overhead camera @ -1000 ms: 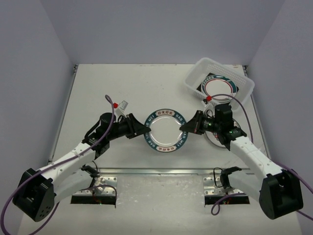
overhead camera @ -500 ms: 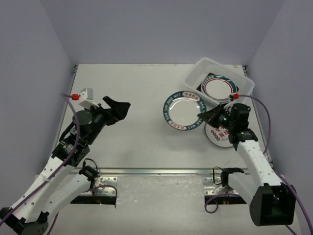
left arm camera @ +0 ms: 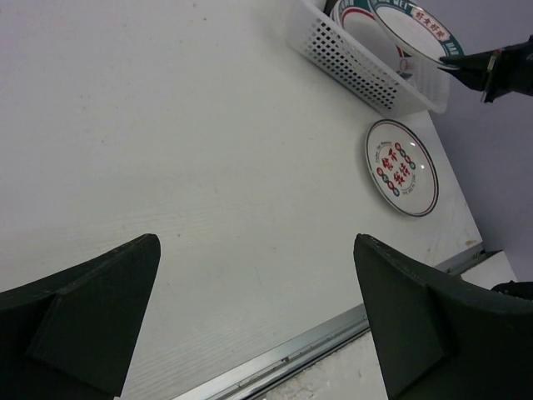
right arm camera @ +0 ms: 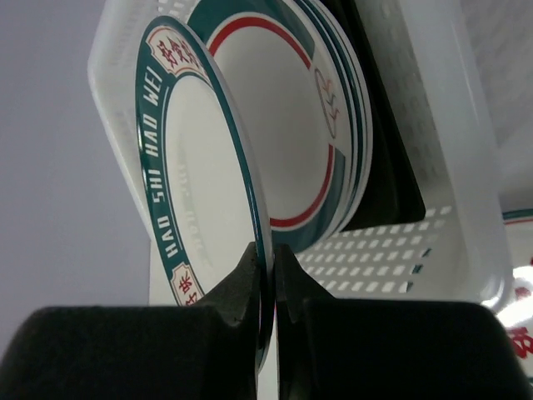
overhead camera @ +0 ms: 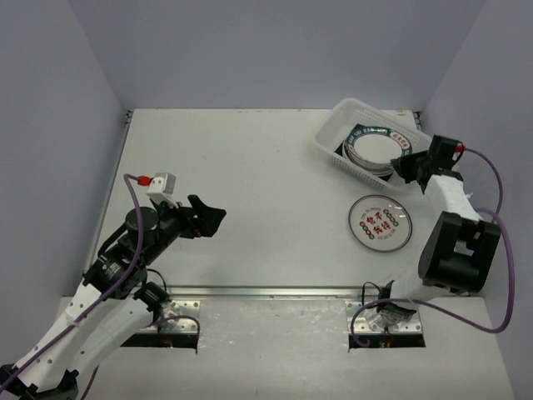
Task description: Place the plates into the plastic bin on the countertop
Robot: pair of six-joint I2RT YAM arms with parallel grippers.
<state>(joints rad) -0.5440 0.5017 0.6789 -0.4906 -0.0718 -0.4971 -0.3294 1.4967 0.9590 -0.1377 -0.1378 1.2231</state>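
My right gripper [right arm camera: 273,267] is shut on the rim of a white plate with a teal lettered rim [right arm camera: 200,175]. It holds that plate tilted over the plastic bin [right arm camera: 433,125]. Several teal-and-red ringed plates [right arm camera: 291,108] are stacked inside the bin. In the top view the right gripper [overhead camera: 410,167] is at the bin's near right corner, the held plate [overhead camera: 376,148] over the bin [overhead camera: 350,112]. A plate with red characters [overhead camera: 379,222] lies flat on the countertop [overhead camera: 250,167]. My left gripper [overhead camera: 212,218] is open and empty at the left, far from the plates.
The countertop's metal front edge [overhead camera: 258,290] runs along the near side. Grey walls close in the left, back and right. The left wrist view shows the bin [left arm camera: 350,62], the lone plate [left arm camera: 401,167] and the metal edge [left arm camera: 316,346].
The left gripper let go of the teal-rimmed plate and drew back to the left. The right arm swung that plate from the table's middle over to the bin.
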